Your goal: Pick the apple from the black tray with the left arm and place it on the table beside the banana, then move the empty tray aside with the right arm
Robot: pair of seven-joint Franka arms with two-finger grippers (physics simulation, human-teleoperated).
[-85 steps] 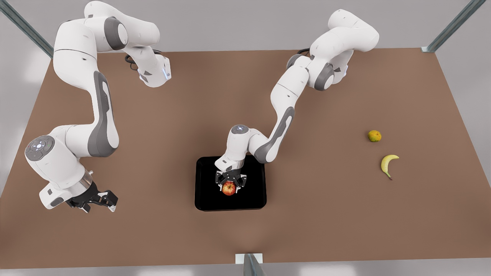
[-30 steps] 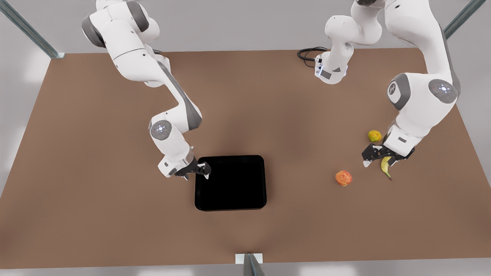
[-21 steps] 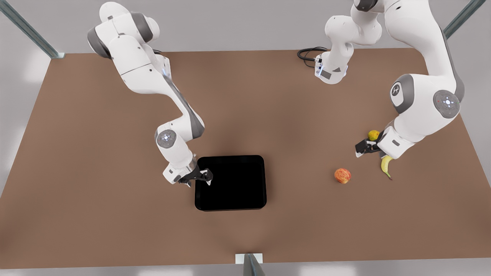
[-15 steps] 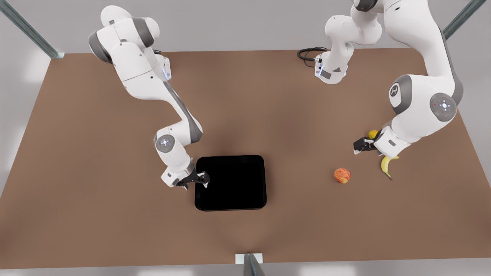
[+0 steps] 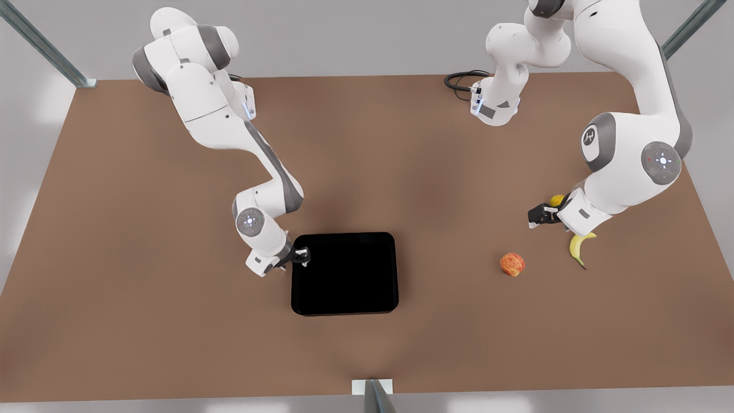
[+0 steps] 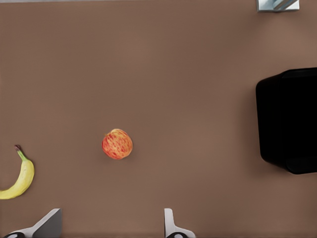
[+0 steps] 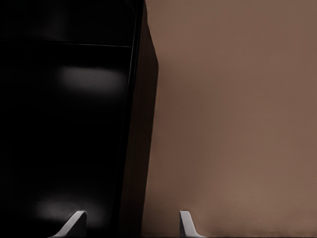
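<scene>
Now the right gripper [image 5: 302, 256] fingers [image 7: 74, 221] straddle the black tray [image 5: 344, 275] rim, spread; left gripper [image 5: 536, 217] fingers [image 6: 171, 225] wide, empty.

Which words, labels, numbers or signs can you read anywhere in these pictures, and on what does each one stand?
None: no readable words or numbers on the apple, banana, black tray or table.
A small white mark on the left arm's grey joint cap is too small to read.

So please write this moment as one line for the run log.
apple: on table near banana | black tray: empty | left gripper: open, raised | right gripper: open, straddling tray rim
</scene>
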